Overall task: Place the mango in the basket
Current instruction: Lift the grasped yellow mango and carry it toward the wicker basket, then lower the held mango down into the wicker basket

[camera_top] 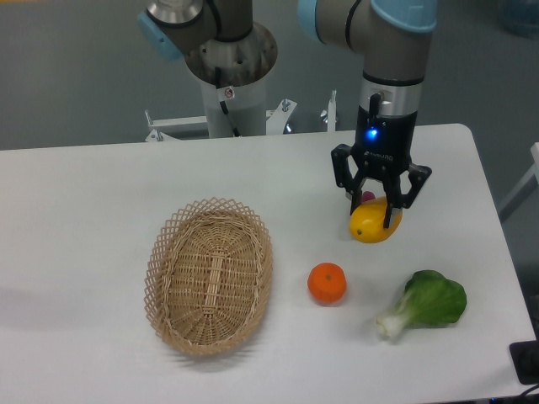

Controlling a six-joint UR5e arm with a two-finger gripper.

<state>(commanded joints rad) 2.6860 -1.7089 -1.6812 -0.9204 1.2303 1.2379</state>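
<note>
I see the gripper [375, 212] with its fingers [388, 214] spread apart, holding the mango [371, 224] above the white bench [101, 185]. The basket [210, 274] sits well left, an orange [327, 283] between them.

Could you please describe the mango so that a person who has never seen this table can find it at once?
Start at the big wicker basket on the white table, then look to the right of it, under the robot's gripper. The mango is held up there between the fingers. It is yellow and elongated, unlike the small round orange and the leafy green vegetable nearer the camera.
</note>
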